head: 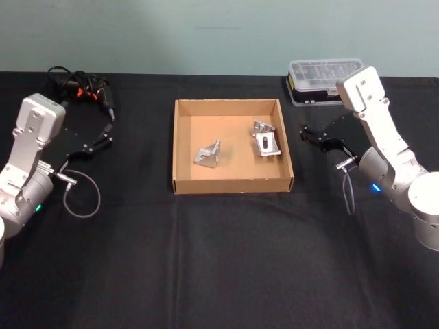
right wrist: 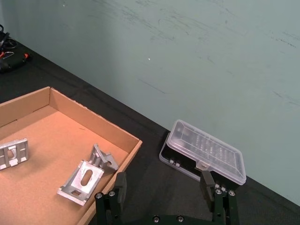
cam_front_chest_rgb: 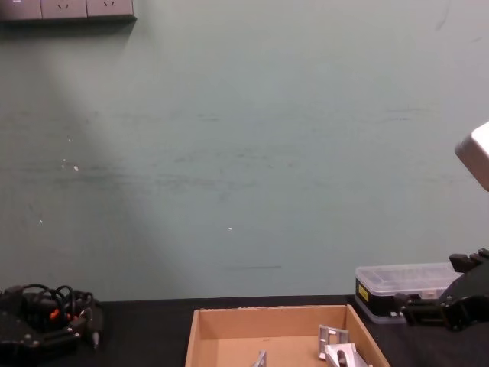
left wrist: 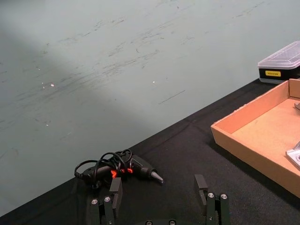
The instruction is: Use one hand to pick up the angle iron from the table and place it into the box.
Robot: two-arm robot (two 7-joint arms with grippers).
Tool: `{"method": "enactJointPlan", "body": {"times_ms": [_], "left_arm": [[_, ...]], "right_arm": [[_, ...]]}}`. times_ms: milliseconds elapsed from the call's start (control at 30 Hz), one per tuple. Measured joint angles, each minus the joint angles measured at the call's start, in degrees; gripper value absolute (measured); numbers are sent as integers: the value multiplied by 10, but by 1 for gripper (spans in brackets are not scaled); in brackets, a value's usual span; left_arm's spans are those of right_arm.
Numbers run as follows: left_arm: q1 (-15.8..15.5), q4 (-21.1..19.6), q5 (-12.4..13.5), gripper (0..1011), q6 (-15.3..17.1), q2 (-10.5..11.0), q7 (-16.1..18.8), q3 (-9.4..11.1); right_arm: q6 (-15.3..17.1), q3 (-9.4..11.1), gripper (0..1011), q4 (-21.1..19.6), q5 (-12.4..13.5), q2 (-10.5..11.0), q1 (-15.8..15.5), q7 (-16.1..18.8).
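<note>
The tan cardboard box (head: 233, 185) sits mid-table on the black table (head: 219, 260). Silver angle irons lie inside it: one left of centre (head: 208, 155), and two close together by the right wall (head: 266, 138). In the right wrist view they are the left angle iron (right wrist: 14, 152) and the two together at the right. My right gripper (head: 306, 133) hovers just outside the box's right wall, open and empty (right wrist: 163, 180). My left gripper (head: 106, 127) stands well left of the box, open and empty (left wrist: 158, 187).
A black hot glue gun with coiled cable (head: 86, 89) lies at the back left, close to the left gripper. A black case with a clear lid (head: 322, 81) sits at the back right, behind the right arm. The table's front half is bare.
</note>
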Motion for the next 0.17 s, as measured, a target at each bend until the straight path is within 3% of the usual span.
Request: {"method": "enactJointPlan", "body": {"times_ms": [167], "left_arm": [[0, 0, 0, 1000, 0, 0, 0, 0]], "right_arm": [[0, 0, 1002, 0, 0, 0, 0, 0]]}}
